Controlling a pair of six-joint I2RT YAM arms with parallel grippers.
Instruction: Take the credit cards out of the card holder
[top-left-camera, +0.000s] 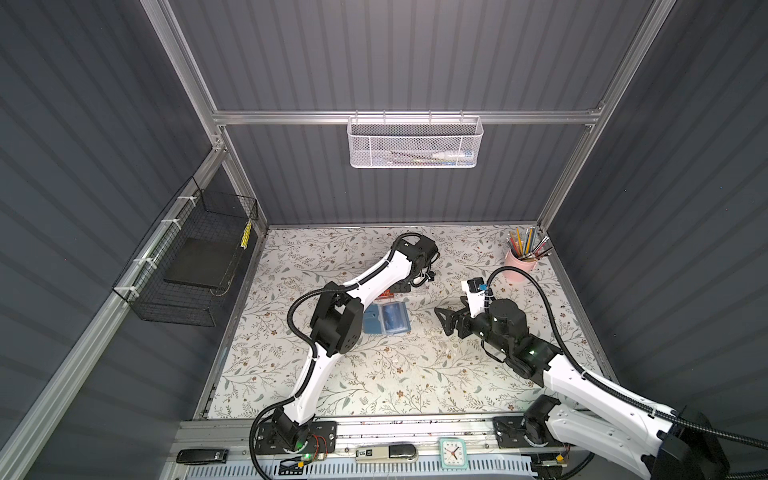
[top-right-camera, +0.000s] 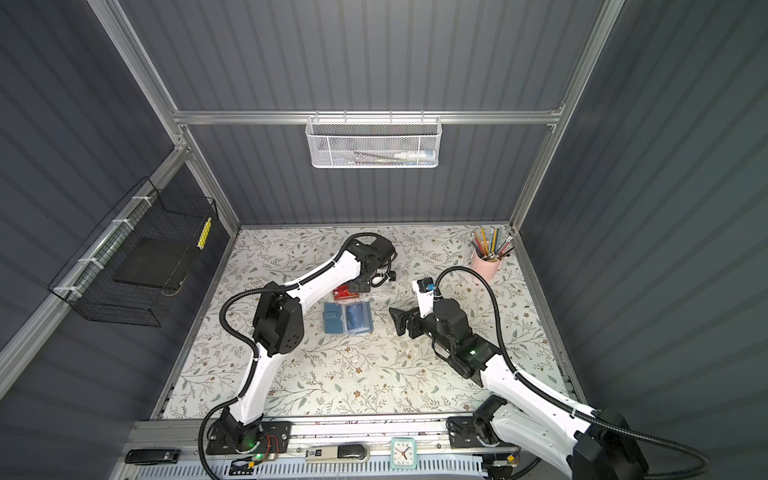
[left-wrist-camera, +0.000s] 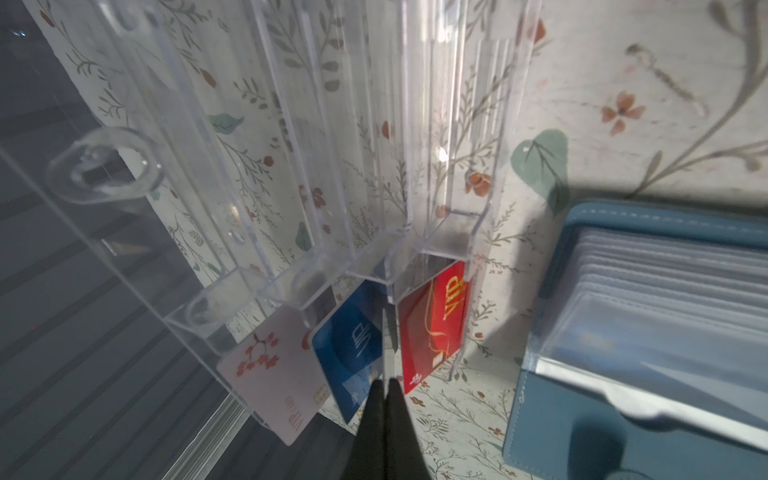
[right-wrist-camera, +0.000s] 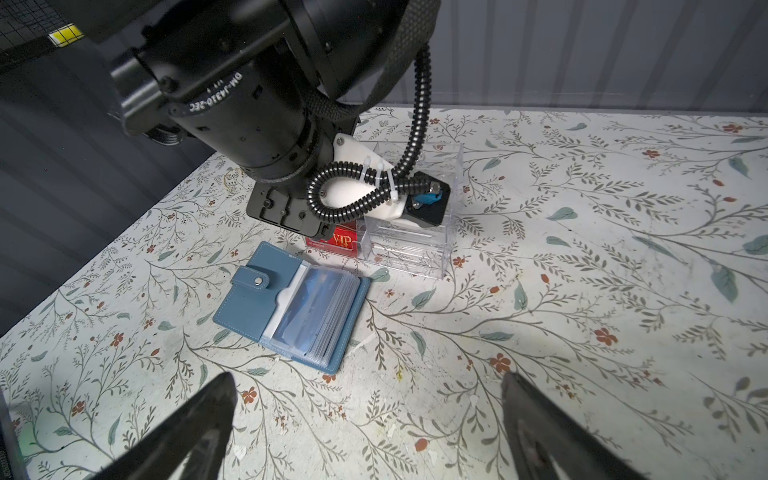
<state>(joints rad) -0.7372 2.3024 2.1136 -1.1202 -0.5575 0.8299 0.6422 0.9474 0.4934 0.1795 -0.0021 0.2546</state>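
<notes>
Card holder (right-wrist-camera: 249, 307) lies open on table (right-wrist-camera: 582, 291), blue credit card (right-wrist-camera: 311, 307) in its top sleeve. L hand (left-wrist-camera: 384, 384) pinched shut at acrylic box (left-wrist-camera: 332, 166), beside another blue card (left-wrist-camera: 353, 345) stood inside. R hand (right-wrist-camera: 368, 378) wide open, empty, near holder. Likely mid-task; next: pinch sleeved card's edge, slide out.

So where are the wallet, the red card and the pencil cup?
Wallet (right-wrist-camera: 249, 307): right wrist view, front cover.
Red card (left-wrist-camera: 432, 328): left wrist view, printed face.
Pencil cup (top-left-camera: 518, 266): a top view, pink wall.
</notes>
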